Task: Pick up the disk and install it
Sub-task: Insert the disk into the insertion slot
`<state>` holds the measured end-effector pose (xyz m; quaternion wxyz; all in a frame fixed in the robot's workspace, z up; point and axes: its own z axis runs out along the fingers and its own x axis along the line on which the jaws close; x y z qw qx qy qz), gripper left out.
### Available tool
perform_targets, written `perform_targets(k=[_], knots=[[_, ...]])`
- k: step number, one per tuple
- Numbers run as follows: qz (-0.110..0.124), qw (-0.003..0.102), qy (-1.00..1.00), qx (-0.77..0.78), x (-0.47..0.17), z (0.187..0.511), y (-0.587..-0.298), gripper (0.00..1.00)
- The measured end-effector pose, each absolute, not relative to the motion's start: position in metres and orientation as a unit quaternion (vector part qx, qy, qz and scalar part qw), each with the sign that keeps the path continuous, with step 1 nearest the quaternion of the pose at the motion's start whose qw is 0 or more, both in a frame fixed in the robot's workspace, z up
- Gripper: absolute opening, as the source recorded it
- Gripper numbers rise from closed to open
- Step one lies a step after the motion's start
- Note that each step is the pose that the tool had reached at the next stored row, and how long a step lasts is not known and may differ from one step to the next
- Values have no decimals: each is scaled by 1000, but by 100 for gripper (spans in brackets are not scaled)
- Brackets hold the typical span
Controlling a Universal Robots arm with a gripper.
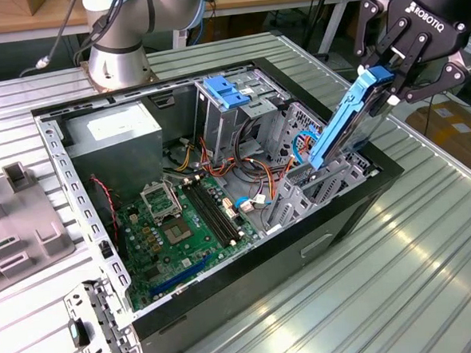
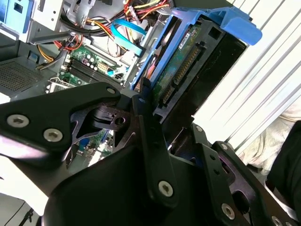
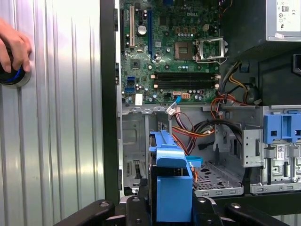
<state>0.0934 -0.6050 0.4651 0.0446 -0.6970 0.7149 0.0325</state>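
The robot's black hand [image 1: 390, 83] is clenched on the disk [image 1: 340, 126], a flat silver-metal hard drive in a blue plastic carrier, gripping it at its upper end beside the blue tab. The disk is tilted, with its top leaning towards the exterior view's right. Its lower end is down at the mouth of the grey metal drive cage [image 1: 332, 185] at the right end of the open black computer case [image 1: 250, 281]. Whether the lower end has already entered the cage cannot be told.

In the second wrist view the disk's green circuit-board underside [image 2: 184, 66] faces the camera, with its black connector showing and the blue tab at the far end. In the first wrist view the blue carrier [image 3: 171, 188] stands between the hand's black links, above the perforated floor of the cage.

The case lies on its side on the ribbed aluminium worktop [image 1: 422, 281]. Inside it, the green motherboard [image 1: 175, 228] fills the near left part. The large grey power-supply box [image 1: 113, 136] with a white sticker sits in the far left corner. A light-blue plastic latch [image 1: 226, 91] tops a second metal cage at the far side, well apart from the disk. Red, yellow and orange wire bundles [image 1: 255, 163] run between the cages and the board.

In the first wrist view a person's fingers [image 3: 15, 47] rest on a round black object with a blue ring [image 3: 11, 76] on the worktop beside the case.
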Motion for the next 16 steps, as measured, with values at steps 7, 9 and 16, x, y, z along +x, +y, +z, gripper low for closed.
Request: perform_targets(k=[7, 9, 16], knots=[[32, 45, 715, -697, 92, 464, -605, 36], [32, 45, 715, -697, 92, 464, -605, 36], [32, 45, 715, -697, 91, 464, -605, 36]])
